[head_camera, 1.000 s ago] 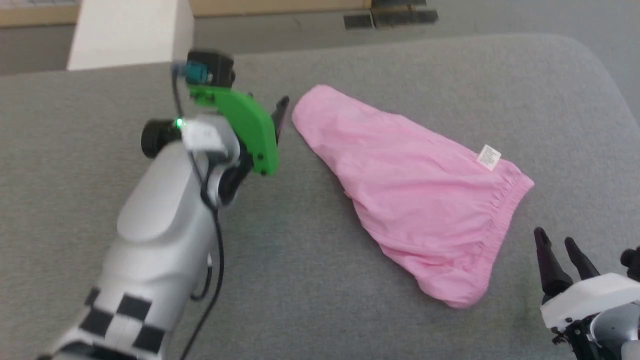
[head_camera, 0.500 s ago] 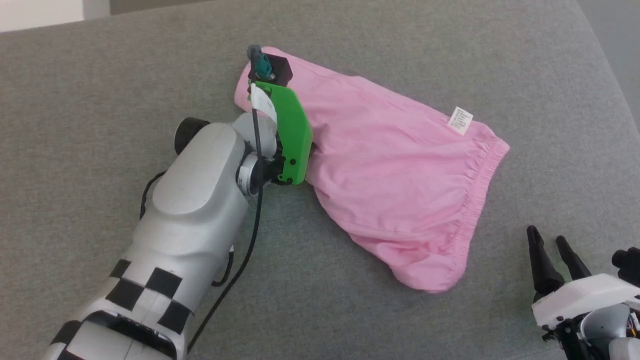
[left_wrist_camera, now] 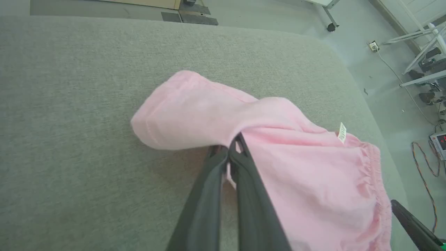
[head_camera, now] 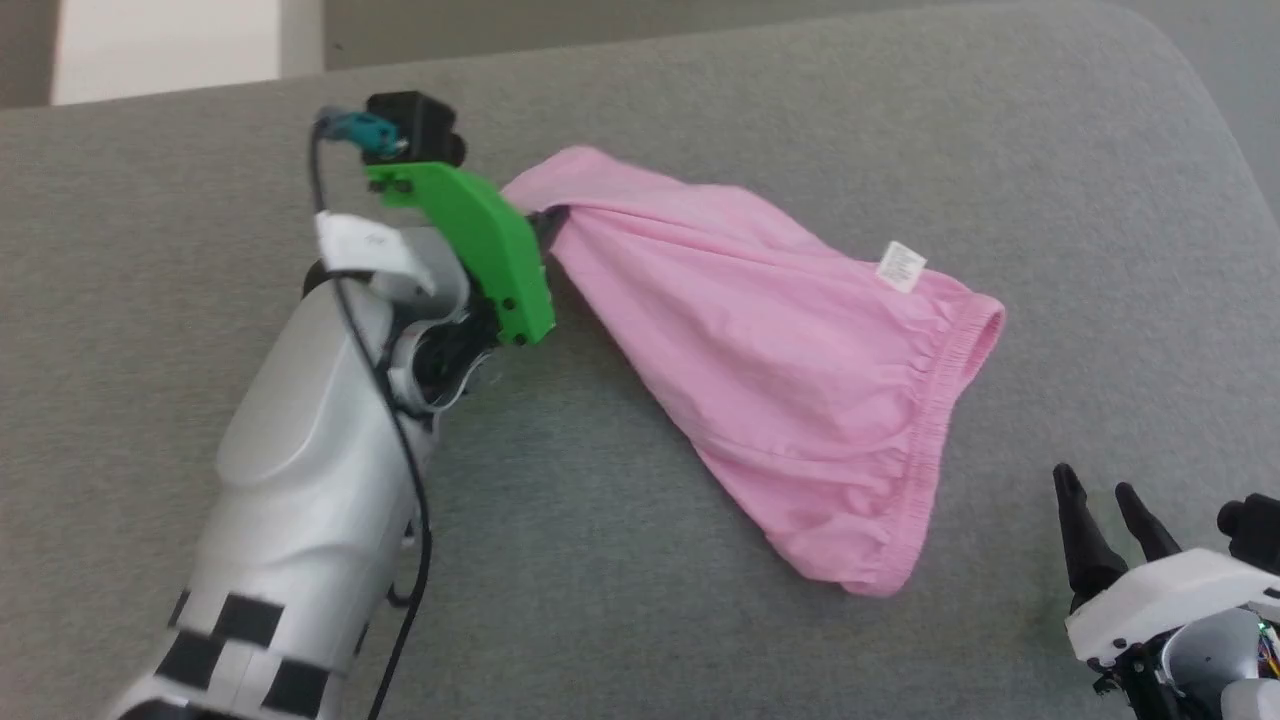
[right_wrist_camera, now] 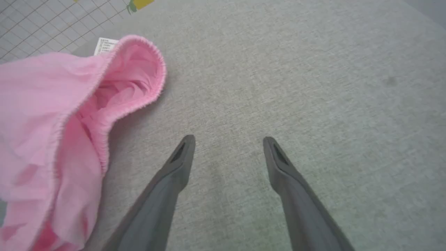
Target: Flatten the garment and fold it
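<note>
The left gripper [left_wrist_camera: 232, 146] is clenched on the narrow end of the light pink thin fabric garment [head_camera: 790, 350], which stretches from its fingertips across the grey cloth surface [head_camera: 640, 580], gathered waistband near the spread, empty right gripper [right_wrist_camera: 228, 146].

the left forearm [head_camera: 300, 450] has a smooth, rounded silver-grey shell with a band of black and white checker squares [head_camera: 240, 640] near its lower end. a bright green flat plastic bracket [head_camera: 480, 250], fixed with small dark screws [head_camera: 508, 303], carries a black box-shaped camera module [head_camera: 410, 120] fitted with a teal connector [head_camera: 360, 128]. a thin black cable [head_camera: 405, 500] bears a white paper tag [head_camera: 360, 245]. the left gripper [left_wrist_camera: 230, 148] has two long, tapered dark grey fingers. the right gripper [head_camera: 1094, 484] has matching fingers, each with a recessed slot near the tip, on a white housing [head_camera: 1170, 600].
</note>
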